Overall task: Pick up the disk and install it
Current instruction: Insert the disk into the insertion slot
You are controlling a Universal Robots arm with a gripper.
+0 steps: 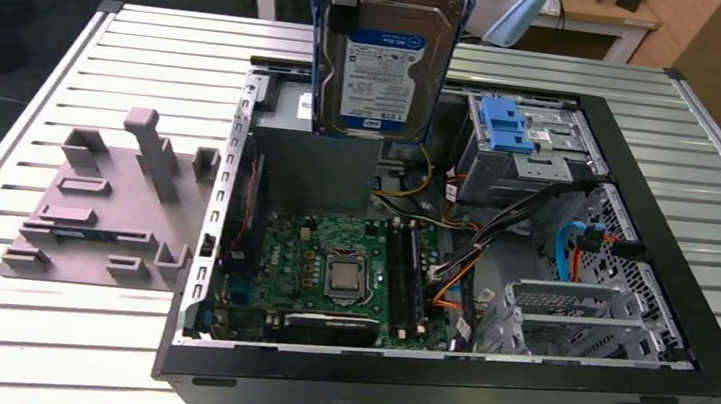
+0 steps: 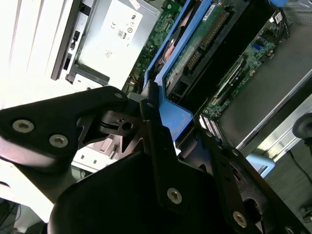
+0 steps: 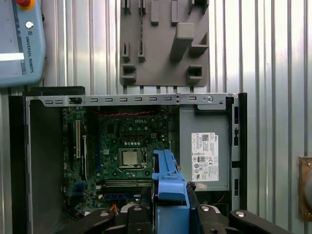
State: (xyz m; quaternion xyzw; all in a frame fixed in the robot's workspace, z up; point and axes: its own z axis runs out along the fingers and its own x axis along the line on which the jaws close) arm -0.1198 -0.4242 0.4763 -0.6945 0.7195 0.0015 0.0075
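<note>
Black end effector [image 3: 170, 201], apparently clamped on the upright disk [image 1: 382, 64] over the computer case [image 1: 380, 397], grip partly hidden.

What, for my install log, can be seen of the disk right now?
The disk is a flat silver drive with a white-and-blue label, edged by a blue plastic carrier frame. It hangs upright, label toward the exterior view, over the open computer case, seemingly clear of it. The claw is shut on the frame's top end.
</note>
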